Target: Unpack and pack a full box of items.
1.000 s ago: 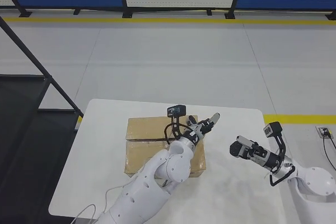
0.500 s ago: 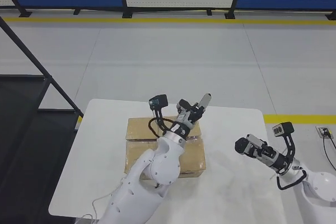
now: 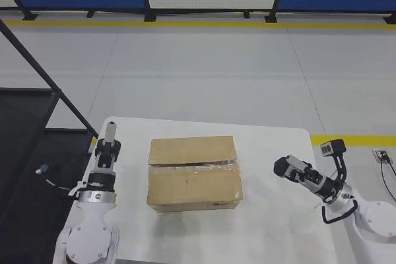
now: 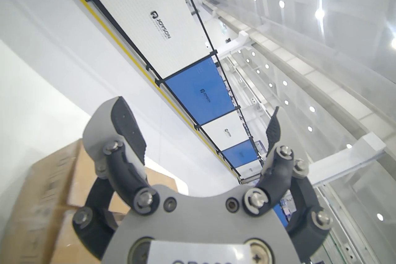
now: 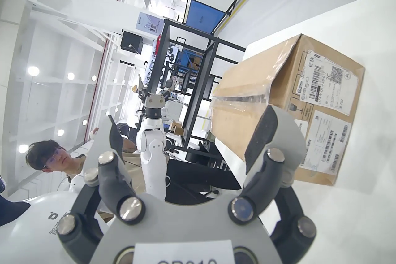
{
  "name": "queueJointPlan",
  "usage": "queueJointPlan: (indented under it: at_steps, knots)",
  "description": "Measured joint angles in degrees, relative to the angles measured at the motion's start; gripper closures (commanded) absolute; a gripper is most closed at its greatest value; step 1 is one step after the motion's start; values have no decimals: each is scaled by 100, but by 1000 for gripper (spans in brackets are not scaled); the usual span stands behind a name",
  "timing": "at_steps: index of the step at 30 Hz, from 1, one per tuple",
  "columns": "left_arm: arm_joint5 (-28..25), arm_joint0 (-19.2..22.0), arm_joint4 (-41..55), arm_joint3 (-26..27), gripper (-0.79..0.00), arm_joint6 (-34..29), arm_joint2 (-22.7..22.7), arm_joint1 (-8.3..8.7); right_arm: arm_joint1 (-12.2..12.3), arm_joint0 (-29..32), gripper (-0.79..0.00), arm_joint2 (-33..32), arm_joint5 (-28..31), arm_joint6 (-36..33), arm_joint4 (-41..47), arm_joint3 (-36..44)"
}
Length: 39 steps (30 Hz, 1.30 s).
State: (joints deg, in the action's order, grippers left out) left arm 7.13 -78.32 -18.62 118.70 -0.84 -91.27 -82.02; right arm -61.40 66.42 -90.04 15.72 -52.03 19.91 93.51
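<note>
While the taped-shut box (image 3: pixel 194 173) is sitting mid-bench (image 3: pixel 270 224), the left tool (image 4: pixel 198 123) is hovering left of it and the right tool (image 5: pixel 189 123) right, both gaping wide, gripping nothing.

Illumination: bright, even and diffuse, supplied by rows of round ceiling lamps (image 4: pixel 281 3) recorded in both wrist views.
Glare: the lamps are rendered as burnt-out white spots; the table (image 3: pixel 270 218) and floor (image 3: pixel 204 66) are washed near-white.
Shadows: a faint, soft-edged shadow is cast along the base of the box (image 3: pixel 195 188).
Distortion: straight lines are bowed toward the edges of the wrist views.
</note>
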Motion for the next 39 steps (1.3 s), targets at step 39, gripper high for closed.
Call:
queueJointPlan:
  at_steps: [39]
  knots:
    - [-413, -594, 561, -751, -785, -171, -363, 94, -542, -2670, -785, 2950, -1210, 332, -1054, -1857]
